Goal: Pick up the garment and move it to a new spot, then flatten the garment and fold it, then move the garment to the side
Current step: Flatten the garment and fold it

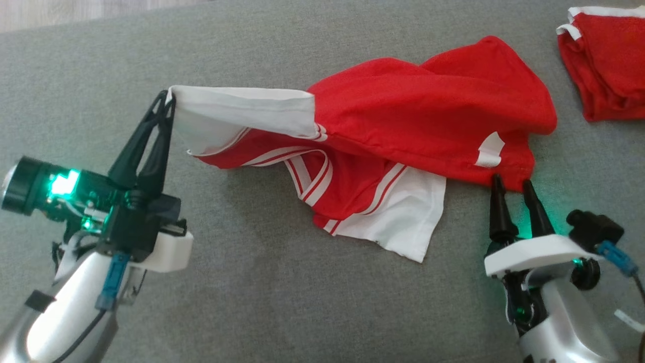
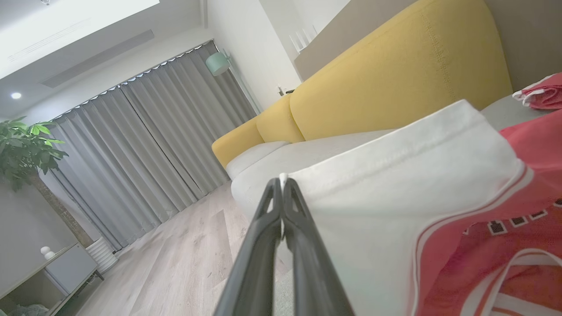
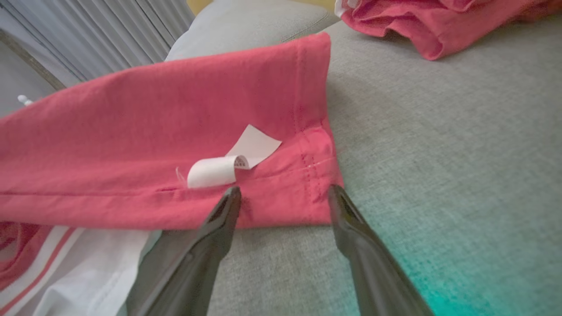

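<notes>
Currently my left end effector (image 1: 168,98), pressed together, pinches the white edge of the red-and-white knit garment (image 1: 428,101), raised above the grey fabric sofa seat (image 1: 252,292). My right end effector (image 1: 511,181) stands spread, low at the garment's red hem corner.

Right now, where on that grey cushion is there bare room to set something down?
Bare grey fabric cushion lies between the left gripper and right gripper, below the red-and-white shirt, and beyond its far edge. Crowded upper right: a second red garment.
</notes>
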